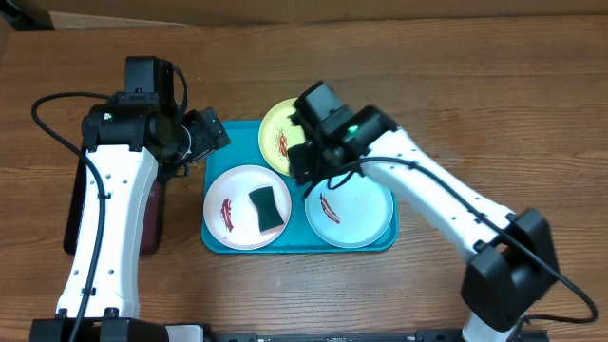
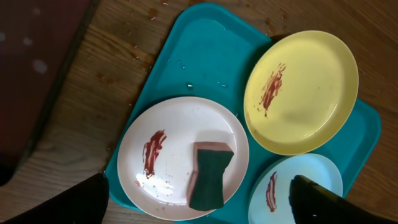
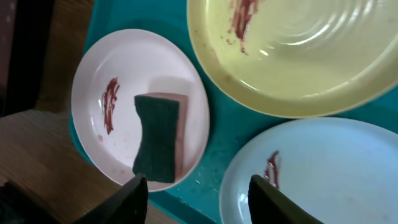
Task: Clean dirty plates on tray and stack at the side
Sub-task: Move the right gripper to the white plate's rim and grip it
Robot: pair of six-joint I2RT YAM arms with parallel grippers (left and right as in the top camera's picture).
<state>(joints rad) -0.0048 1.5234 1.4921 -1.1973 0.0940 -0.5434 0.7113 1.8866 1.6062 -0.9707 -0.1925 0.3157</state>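
Wooden table [image 1: 475, 85], blue tray [image 1: 285, 245], three smeared plates [image 1: 359, 217].
Green sponge [image 1: 268, 209] lies on the white plate [image 1: 237, 185]. Left gripper [image 1: 209, 135] and right gripper [image 1: 309, 163] both hang open, holding nothing.

On the tabletop [image 1: 475, 85], the large tray [image 1: 237, 142] holds three plates: the back plate [image 1: 274, 128] in the middle, with the front left plate [image 1: 228, 190] and front right plate [image 1: 356, 214] side by side before it. A sponge [image 1: 269, 209] lies on the front left plate. A smaller tray [image 1: 74, 214] lies left of the large tray.

Brown wooden table [image 1: 494, 85] filling the whole view, grain running sideways, soft even light falling across it, paler strip [image 1: 332, 6] showing along the far edge.
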